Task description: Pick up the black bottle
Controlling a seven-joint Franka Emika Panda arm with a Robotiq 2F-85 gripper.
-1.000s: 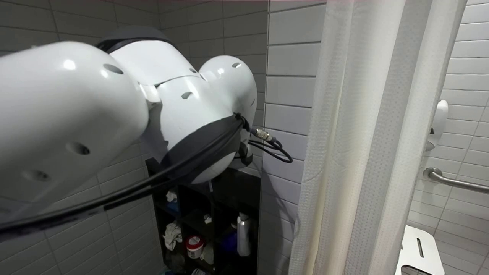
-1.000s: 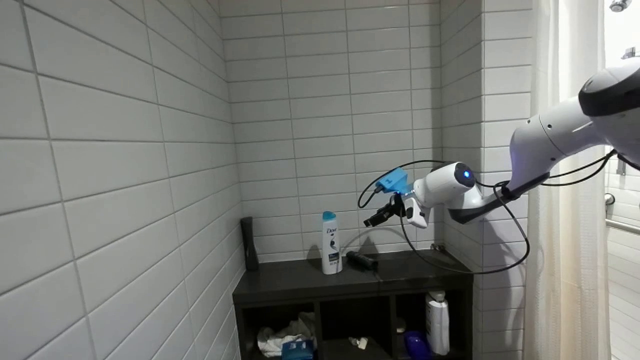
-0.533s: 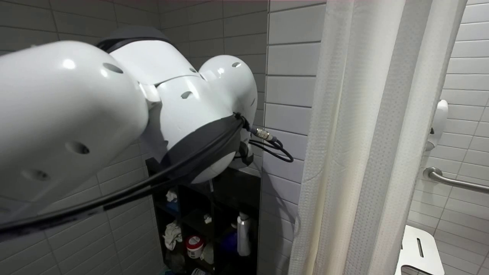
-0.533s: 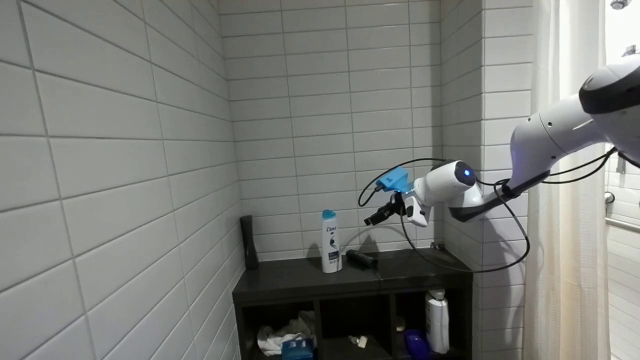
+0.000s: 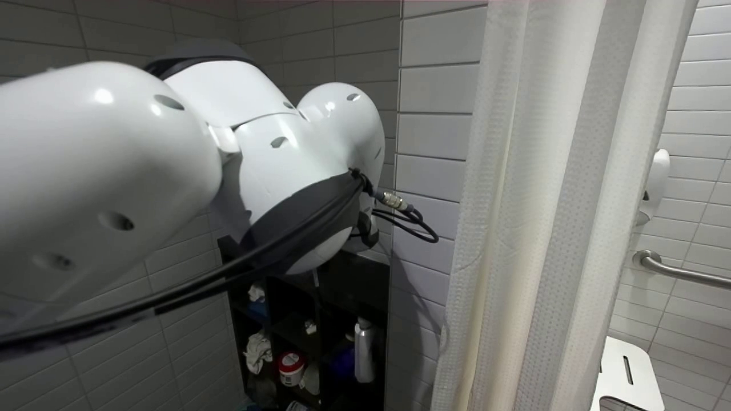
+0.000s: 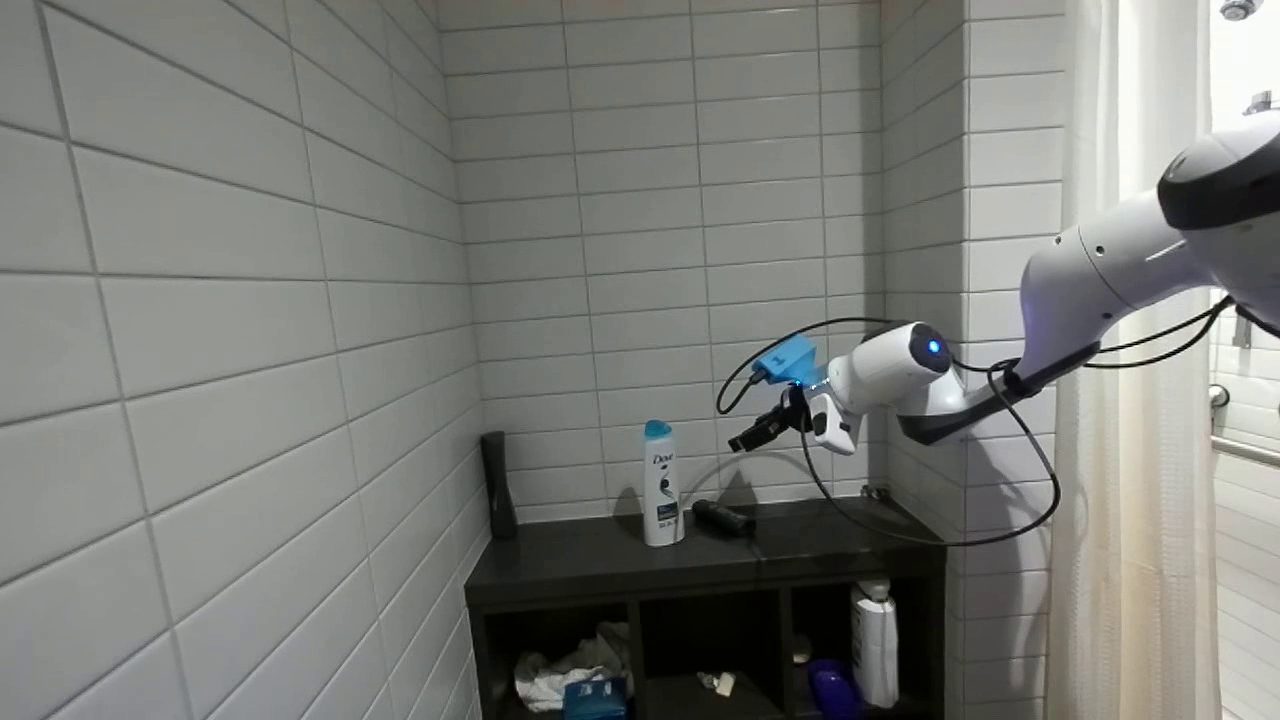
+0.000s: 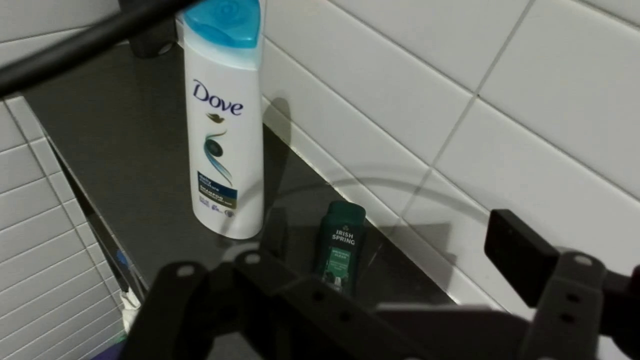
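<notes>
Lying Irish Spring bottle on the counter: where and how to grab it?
I'd take the Irish Spring bottle mid-body, from above, end effector closing across its width: it lies on its side, upper face exposed. I'd avoid the cap end, which looks close to the tiled wall, and the flank where the Dove bottle stands upright.
</notes>
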